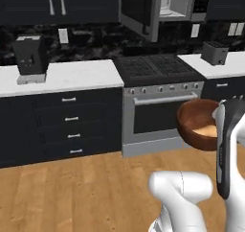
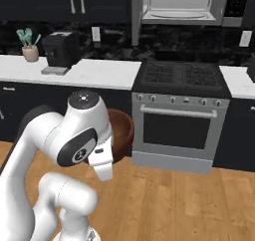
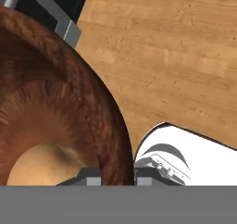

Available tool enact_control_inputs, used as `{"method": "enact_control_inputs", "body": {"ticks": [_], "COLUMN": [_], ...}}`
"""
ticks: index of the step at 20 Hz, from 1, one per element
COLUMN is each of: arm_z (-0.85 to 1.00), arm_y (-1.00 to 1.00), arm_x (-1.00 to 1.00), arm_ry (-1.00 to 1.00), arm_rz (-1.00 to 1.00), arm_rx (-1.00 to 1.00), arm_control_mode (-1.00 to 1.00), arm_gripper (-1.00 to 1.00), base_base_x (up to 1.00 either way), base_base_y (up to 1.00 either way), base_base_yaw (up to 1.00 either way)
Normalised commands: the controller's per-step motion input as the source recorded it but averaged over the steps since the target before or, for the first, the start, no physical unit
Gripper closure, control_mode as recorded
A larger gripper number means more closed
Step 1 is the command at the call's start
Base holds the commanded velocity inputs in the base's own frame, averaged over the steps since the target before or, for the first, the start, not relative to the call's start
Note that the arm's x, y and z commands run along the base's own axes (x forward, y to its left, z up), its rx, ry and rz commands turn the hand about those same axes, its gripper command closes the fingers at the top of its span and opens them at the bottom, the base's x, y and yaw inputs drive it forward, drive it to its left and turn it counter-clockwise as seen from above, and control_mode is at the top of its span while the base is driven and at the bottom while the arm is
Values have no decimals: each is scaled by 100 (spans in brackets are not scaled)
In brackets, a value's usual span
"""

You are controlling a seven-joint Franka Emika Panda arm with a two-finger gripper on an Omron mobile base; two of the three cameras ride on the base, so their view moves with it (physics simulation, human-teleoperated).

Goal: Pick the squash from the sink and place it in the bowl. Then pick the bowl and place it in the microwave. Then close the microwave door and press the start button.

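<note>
- Across the far wall I see the kitchen run: white countertops (image 1: 72,75) over dark drawer cabinets (image 1: 62,125), and a stainless oven range with a black gas cooktop (image 2: 182,78) in the middle.
- Above that range hangs the wide over-range microwave with a grey frame and light grey interior (image 2: 182,6). Its large dark-glass door in a grey metal frame (image 1: 139,10) stands swung open to the left, and the cavity looks empty.
- On the counters I can pick out a black coffee machine (image 2: 60,51), a dark toaster (image 1: 214,52) to the right of the range, and a small pot of teal utensils (image 2: 30,46).
- Below all this is light wooden plank flooring (image 1: 86,188), where my base sits, well back from the range.
- Next in size is the deep, round, reddish-brown wooden bowl (image 1: 198,125), held up in the air in front of the oven door, far below the microwave.
- My two-finger gripper (image 3: 113,176) is pinched together on the bowl's wall, one dark fingertip inside and one outside the rim in the hand view.
- Smallest is the rounded orange-tan squash (image 3: 44,165), lying at the bottom of the bowl.
- My reading of progress: squash in bowl is done and the bowl is lifted. Left: raise it into the microwave, let go, close the door, press start.
</note>
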Motion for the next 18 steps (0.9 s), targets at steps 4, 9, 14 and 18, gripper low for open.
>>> {"method": "enact_control_inputs", "body": {"ticks": [4,9,14,18], "arm_z": [0,0,0,0], "arm_y": [0,0,0,0], "arm_x": [0,0,0,0], "arm_ry": [0,0,0,0], "arm_rz": [0,0,0,0], "arm_rx": [0,0,0,0], "arm_control_mode": [100,100,100,100], "arm_gripper": [100,100,100,100], "base_base_x": [95,99,98,89], "base_base_y": [-75,-70,-28,-18], "base_base_yaw": [-26,-11,-3,5]}}
